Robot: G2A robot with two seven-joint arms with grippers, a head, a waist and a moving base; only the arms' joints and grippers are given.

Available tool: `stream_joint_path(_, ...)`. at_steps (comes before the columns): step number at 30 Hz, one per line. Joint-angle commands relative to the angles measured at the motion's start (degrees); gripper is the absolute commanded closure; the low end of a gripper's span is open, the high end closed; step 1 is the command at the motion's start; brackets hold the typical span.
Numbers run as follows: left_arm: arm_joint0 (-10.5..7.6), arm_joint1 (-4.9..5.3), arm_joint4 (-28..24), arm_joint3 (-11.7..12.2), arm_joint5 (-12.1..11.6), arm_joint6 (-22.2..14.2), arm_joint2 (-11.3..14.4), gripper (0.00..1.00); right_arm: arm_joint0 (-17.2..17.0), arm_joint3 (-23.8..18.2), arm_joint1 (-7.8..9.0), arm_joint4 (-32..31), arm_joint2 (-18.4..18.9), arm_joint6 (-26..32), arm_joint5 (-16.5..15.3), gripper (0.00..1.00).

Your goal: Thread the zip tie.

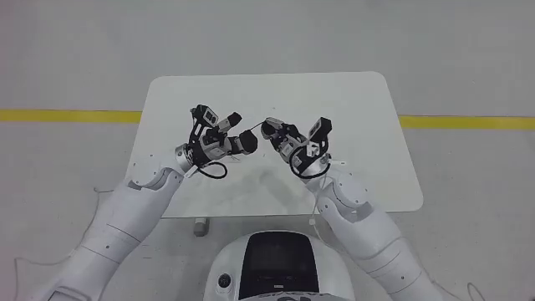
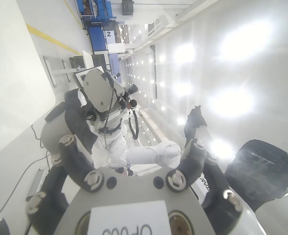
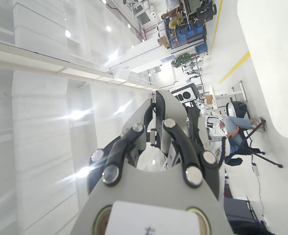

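Black and thread-thin, the zip tie [image 1: 253,123] hangs above the middle of the white tabletop [image 1: 351,100], its long axis running side to side between the two arms. One end meets the right pincer [image 1: 269,128], whose fingers [image 3: 167,113] stand pressed almost together. They appear to pinch the strap, though it is too thin to make out there. The free end points toward the left pincer [image 1: 245,142], which sits just beside it and slightly nearer the robot, its fingers [image 2: 195,121] spread wide. Judged step: passing the zip tie from the right pincer to the left. The coming move turns on that sideways axis, and the left arm lies nearer the free end.
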Motion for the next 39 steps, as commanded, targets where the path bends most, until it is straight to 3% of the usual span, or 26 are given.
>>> stream_joint_path(1, 0.18, -0.01, 0.49, -0.47, 0.36, 0.68, -0.2, 0.0, -0.14, -0.42, 0.1, -1.77, 0.27, -0.01, 0.46, 1.0)
stream_joint_path(18, 1.08, -0.22, 2.05, -1.77, 1.54, 0.99, -1.5, 0.0, -1.56, -2.48, 0.83, -14.82, 1.63, -1.21, 5.92, 1.0)
stream_joint_path(21, 1.24, -0.24, 2.65, -1.99, 1.96, 1.27, -1.63, 0.18, -1.71, -2.65, 0.84, -16.1, 1.65, -1.34, 6.07, 1.0)
stream_joint_path(22, 1.31, -0.25, 2.76, -1.99, 2.06, 1.3, -1.64, 0.2, -1.76, -2.71, 0.85, -16.66, 1.64, -1.4, 6.15, 1.0)
stream_joint_path(23, 1.33, -0.25, 3.1, -1.97, 2.29, 1.31, -1.64, 0.29, -1.83, -2.79, 0.86, -17.13, 1.65, -1.49, 6.24, 1.0)
stream_joint_path(27, 1.47, -0.32, 3.66, -2.05, 2.65, 1.46, -1.73, 0.39, -2.21, -3.25, 0.95, -19.35, 1.74, -1.3, 6.67, 1.0)
stream_joint_path(29, 1.52, -0.34, 3.81, -2.03, 2.8, 1.45, -1.78, 0.51, -2.38, -3.42, 1.01, -20.37, 1.8, -1.18, 6.76, 1.0)
stream_joint_path(39, 1.92, -0.52, 4.46, -1.9, 3.59, 1.48, -1.83, 0.52, -3.48, -4.82, 1.17, -23.12, 2.26, 0.21, 4.91, 1.0)
